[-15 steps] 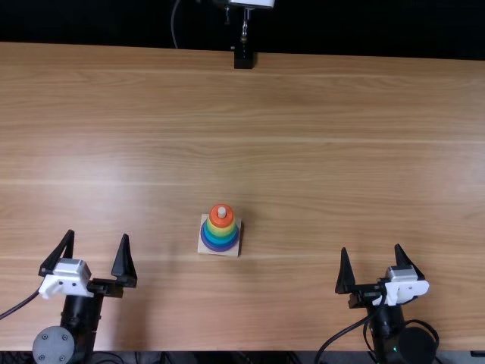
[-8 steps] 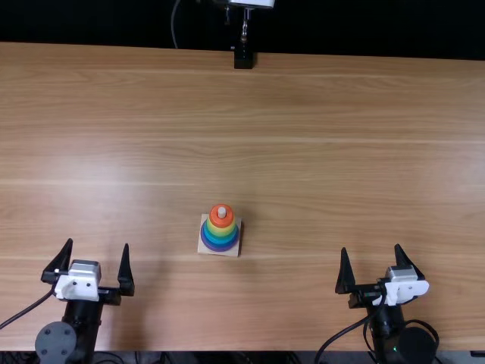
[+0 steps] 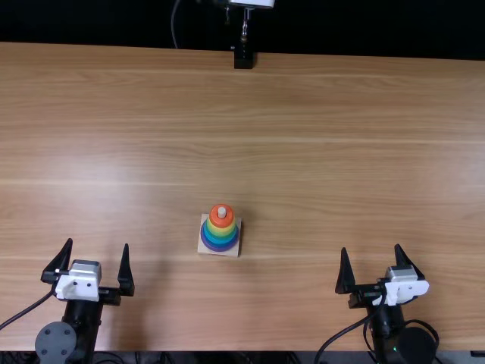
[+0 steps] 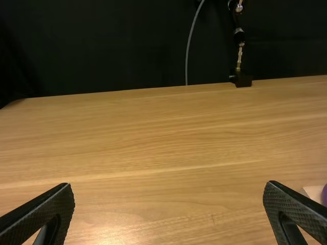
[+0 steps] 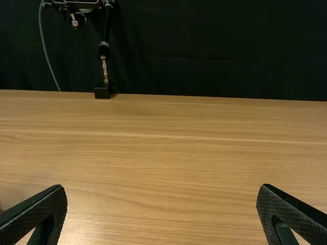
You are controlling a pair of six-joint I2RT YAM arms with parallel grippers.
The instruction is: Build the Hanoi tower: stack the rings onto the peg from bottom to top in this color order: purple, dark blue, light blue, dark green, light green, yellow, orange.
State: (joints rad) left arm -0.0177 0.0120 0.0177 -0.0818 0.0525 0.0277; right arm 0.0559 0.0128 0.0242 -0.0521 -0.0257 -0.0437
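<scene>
On its square wooden base [image 3: 205, 246], the ring stack stands near the middle of the table. The orange ring [image 3: 221, 216] is on top with the pale peg tip [image 3: 221, 212] above it; yellow, green and blue rings lie under it, and the purple ring [image 3: 218, 247] is lowest. My left gripper [image 3: 98, 246] is open, left of the stack and apart from it; in the left wrist view my left gripper [image 4: 168, 189] has nothing between its fingers, and a corner of the base [image 4: 314, 192] shows. My right gripper [image 3: 371, 252] is open and empty, right of the stack; also in the right wrist view, my right gripper [image 5: 161, 190].
A black stand [image 3: 243, 58] is fixed at the far edge of the wooden table [image 3: 341, 152]. Cables run beside both arms at the near edge.
The left gripper has turned slightly and shifted a little toward the near edge, its fingers still as wide open as a second ago. The right arm and the ring stack have kept still.
</scene>
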